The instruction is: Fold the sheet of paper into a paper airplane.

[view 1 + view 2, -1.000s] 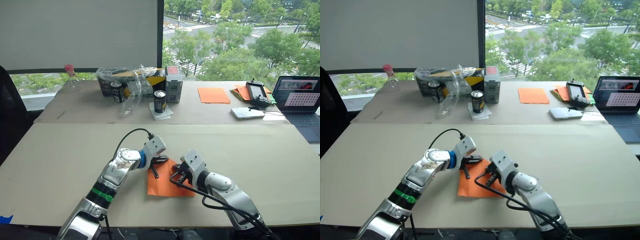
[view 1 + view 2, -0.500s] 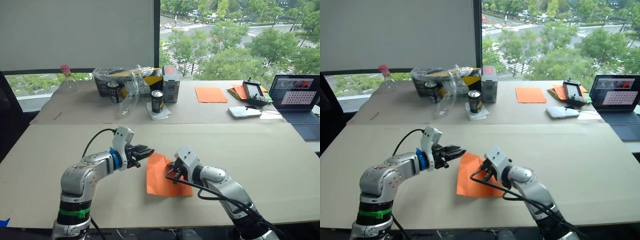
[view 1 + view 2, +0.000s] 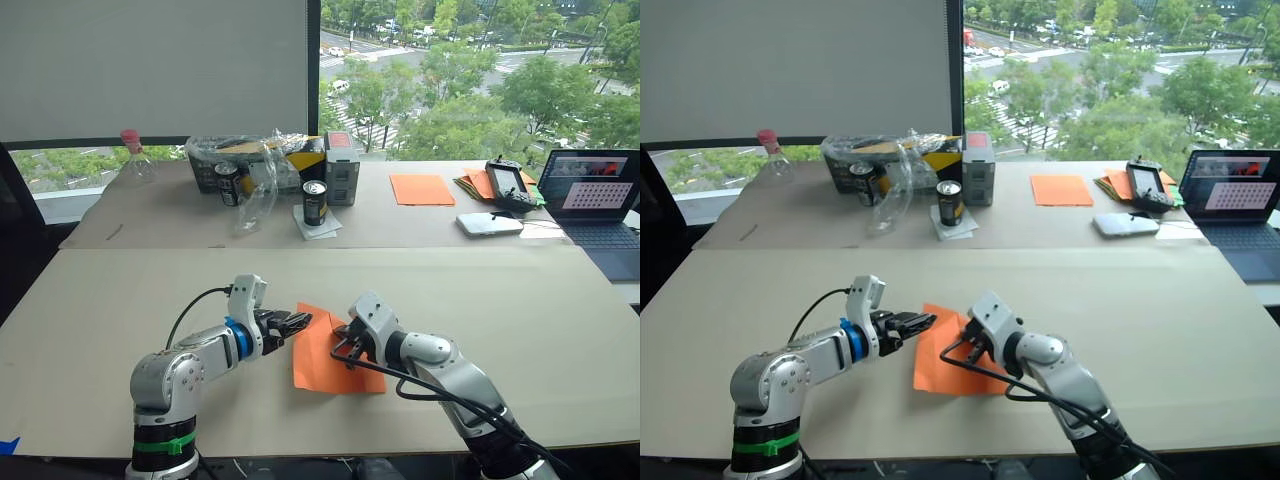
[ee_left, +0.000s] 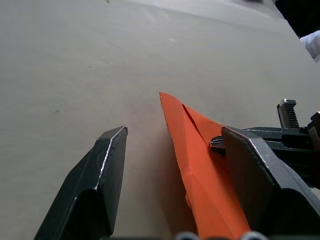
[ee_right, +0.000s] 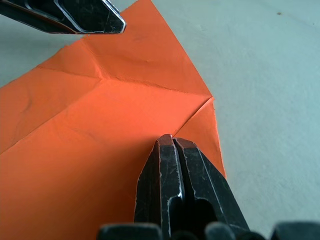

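Surface: tan bench by a window.
Change: left pincer has dropped lower and closer to the sheet of paper since half a second ago; fingers apart, straddling its raised left edge.
Right pincer: unmoved, fingers together, pressing the sheet's right part.
Sheet: near the bench's front edge, creased.
Surroundings: cans, flat orange sheet, laptop, well apart at the back.
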Action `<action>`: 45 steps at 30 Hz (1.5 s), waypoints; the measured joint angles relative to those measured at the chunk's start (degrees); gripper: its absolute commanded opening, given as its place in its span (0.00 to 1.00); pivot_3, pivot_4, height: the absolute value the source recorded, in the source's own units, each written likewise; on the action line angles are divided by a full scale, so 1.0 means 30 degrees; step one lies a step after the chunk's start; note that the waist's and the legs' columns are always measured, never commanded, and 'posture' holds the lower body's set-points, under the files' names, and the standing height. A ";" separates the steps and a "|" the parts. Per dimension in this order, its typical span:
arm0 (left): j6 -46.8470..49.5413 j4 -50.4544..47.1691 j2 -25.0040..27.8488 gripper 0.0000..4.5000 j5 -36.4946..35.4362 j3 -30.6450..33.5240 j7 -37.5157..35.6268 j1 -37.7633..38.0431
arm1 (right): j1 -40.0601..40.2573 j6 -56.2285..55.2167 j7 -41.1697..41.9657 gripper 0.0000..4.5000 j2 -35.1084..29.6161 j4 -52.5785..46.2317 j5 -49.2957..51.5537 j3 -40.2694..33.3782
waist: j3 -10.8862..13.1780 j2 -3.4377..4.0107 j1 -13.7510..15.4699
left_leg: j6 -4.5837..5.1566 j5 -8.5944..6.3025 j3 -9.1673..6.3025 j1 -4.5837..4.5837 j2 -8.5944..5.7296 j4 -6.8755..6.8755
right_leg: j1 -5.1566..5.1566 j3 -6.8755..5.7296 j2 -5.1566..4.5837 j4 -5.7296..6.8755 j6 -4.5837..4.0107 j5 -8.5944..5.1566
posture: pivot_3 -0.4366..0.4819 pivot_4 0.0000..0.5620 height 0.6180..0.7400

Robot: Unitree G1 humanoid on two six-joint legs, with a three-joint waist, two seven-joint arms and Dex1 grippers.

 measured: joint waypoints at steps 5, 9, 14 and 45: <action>0.0093 0.0561 0.0102 0.22 -0.0583 -0.0168 -0.0127 -0.0188 | 0.0012 0.0001 0.0015 0.00 0.0001 0.0072 0.0053 -0.0179 | 0.0000 0.0000 0.0011 | -0.0002 -0.0001 0.0001 -0.0004 -0.0004 0.0000 | 0.0000 0.0000 -0.0001 -0.0005 0.0000 0.0000 | 0.48 0.27 0.84; 0.0044 0.0802 0.0381 0.01 -0.0835 -0.0503 -0.0212 -0.0220 | 0.0003 -0.0011 0.0021 0.00 0.0019 0.0216 0.0420 -0.0588 | 0.0002 -0.0001 0.0046 | -0.0002 0.0000 0.0001 -0.0008 -0.0004 0.0000 | -0.0003 0.0001 -0.0002 -0.0004 -0.0001 0.0001 | 0.48 0.27 0.84; -0.1069 0.1645 0.0465 0.01 -0.0901 -0.0487 -0.0154 -0.0949 | -0.0281 0.0184 -0.0005 0.00 0.0069 0.0595 0.1065 -0.1390 | 0.0049 -0.0011 0.0262 | -0.0008 0.0004 0.0004 -0.0032 -0.0012 0.0004 | -0.0023 0.0000 -0.0007 -0.0013 -0.0012 0.0008 | 0.48 0.27 0.84; -0.2127 0.6121 0.3657 0.79 -0.2649 -0.0501 -0.2656 -0.3559 | -0.0410 0.2156 0.0059 0.00 -0.0927 -0.0785 0.2288 -0.1797 | 0.0159 0.0010 0.0376 | -0.0164 0.0099 0.0004 -0.0355 -0.0023 0.0012 | -0.0366 0.0000 -0.0030 0.0033 -0.0024 0.0038 | 0.48 0.27 0.84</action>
